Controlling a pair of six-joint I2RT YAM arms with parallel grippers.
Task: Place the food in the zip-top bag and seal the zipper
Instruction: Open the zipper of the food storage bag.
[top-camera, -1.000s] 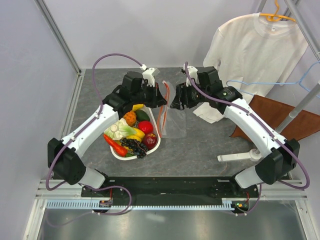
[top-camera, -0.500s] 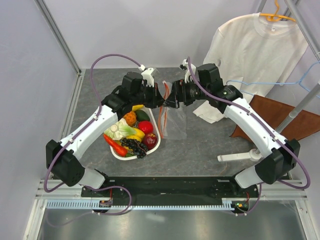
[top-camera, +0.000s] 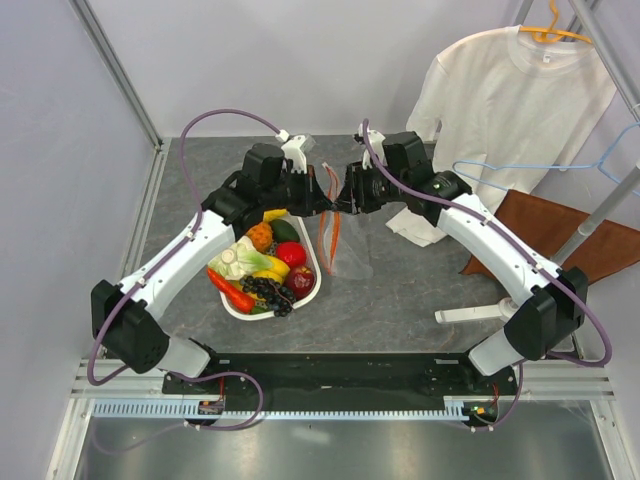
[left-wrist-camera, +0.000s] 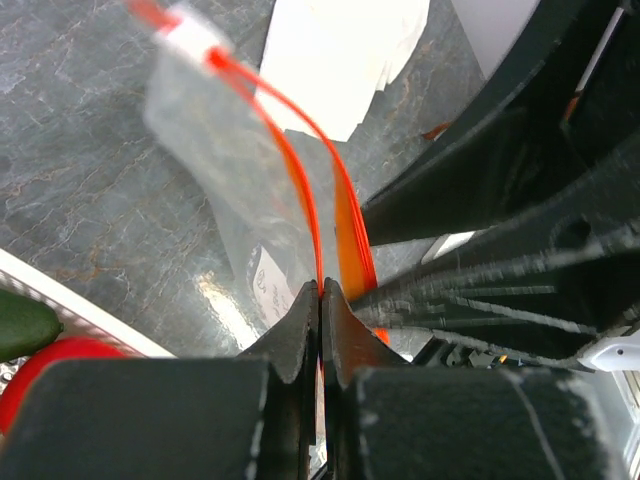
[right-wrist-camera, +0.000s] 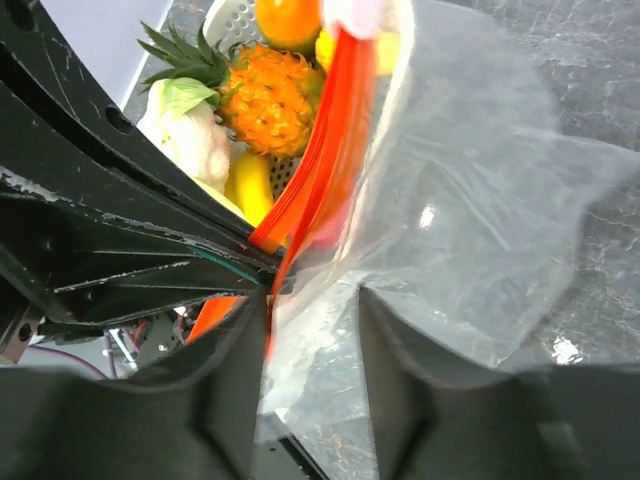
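Observation:
The clear zip-top bag (top-camera: 345, 245) hangs from its mouth above the table, right of the basket. Its red-orange zipper (top-camera: 335, 215) runs down the bag's left side. My left gripper (top-camera: 330, 205) is shut on the zipper strip (left-wrist-camera: 312, 235). My right gripper (top-camera: 345, 203) is open, its fingers (right-wrist-camera: 395, 340) standing on either side of the bag's other lip (right-wrist-camera: 330, 130), touching my left gripper's tip. The food (top-camera: 265, 262), cabbage, grapes, chili, red fruit and yellow pieces, lies in the white mesh basket (top-camera: 312, 290). A pineapple-like piece (right-wrist-camera: 268, 95) shows in the right wrist view.
A white T-shirt (top-camera: 510, 100) hangs on a hanger at the back right. A brown cloth (top-camera: 560, 235) lies at the right. A white stand foot (top-camera: 478, 313) lies on the table at the front right. A blue hanger (top-camera: 600, 165) hangs at the far right.
My right gripper has moved left to the bag's mouth and now meets my left gripper there. The bag's mouth has lifted slightly with my left gripper.

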